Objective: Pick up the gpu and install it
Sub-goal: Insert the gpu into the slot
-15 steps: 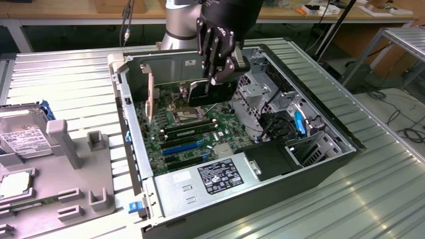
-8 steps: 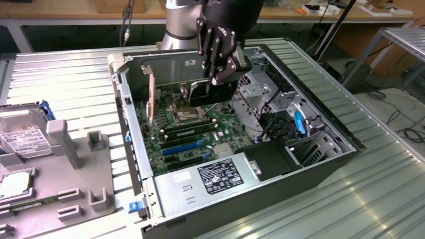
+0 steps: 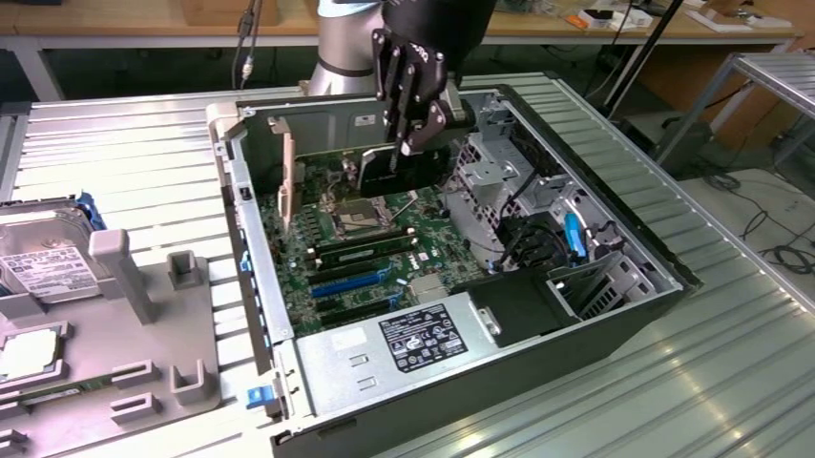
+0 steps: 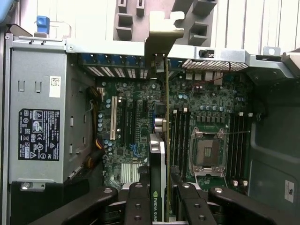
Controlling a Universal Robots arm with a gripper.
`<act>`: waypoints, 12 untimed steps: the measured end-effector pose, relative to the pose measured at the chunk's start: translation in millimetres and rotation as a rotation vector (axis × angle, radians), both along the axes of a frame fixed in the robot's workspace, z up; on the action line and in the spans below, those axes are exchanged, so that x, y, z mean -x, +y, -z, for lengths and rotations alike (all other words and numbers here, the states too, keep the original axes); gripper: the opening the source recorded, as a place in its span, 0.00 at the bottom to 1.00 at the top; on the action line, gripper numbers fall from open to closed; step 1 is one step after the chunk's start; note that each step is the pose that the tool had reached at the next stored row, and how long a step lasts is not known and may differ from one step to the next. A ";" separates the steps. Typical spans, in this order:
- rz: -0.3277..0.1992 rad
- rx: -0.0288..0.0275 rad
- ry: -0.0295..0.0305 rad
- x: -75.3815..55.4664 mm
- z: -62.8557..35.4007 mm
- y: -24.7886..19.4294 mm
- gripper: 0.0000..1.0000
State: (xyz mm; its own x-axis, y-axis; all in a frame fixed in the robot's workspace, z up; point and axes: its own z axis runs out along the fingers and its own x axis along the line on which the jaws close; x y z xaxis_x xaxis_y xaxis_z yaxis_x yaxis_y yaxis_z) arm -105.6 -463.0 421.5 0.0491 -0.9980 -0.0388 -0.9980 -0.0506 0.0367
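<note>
My gripper point(image 3: 421, 143) hangs over the open computer case point(image 3: 643, 243) and is shut on the gpu point(image 3: 397, 170), a dark card held on edge above the motherboard point(image 3: 350, 258). In the wrist view the gpu point(image 4: 159, 187) runs away from my fingers point(image 4: 138, 204) as a thin edge. Its pale metal bracket point(image 4: 164, 28) reaches the case's rear wall. The card hovers over the expansion slots next to a white slot point(image 4: 113, 119); I cannot tell whether it touches a slot.
The power supply point(image 3: 421, 339) with its black label fills the case's near end. The CPU socket point(image 4: 206, 150) lies beside the card, and the drive cage point(image 3: 491, 162) stands to the right of it in the exterior view. A grey fixture tray point(image 3: 128, 315) with a hard drive point(image 3: 38, 258) sits at the exterior view's left.
</note>
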 end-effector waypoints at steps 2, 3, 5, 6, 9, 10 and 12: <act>0.000 -0.0002 -0.0002 0.0 0.6 0.2 0.27; 0.000 -0.0003 -0.0003 0.1 0.9 0.3 0.27; 0.000 0.0000 -0.0007 0.0 1.7 0.4 0.27; 0.001 0.0002 -0.0008 0.0 2.5 0.4 0.27; 0.005 0.0000 -0.0015 0.0 5.7 0.3 0.27; 0.006 -0.0001 -0.0019 0.0 7.2 0.3 0.27; 0.010 0.0000 -0.0026 0.0 10.5 0.3 0.27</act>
State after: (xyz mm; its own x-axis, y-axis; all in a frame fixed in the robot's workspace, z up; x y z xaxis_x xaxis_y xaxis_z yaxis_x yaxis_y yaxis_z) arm -105.6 -462.6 411.0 0.0393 -0.9985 -0.0387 -0.9986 -0.0406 0.0341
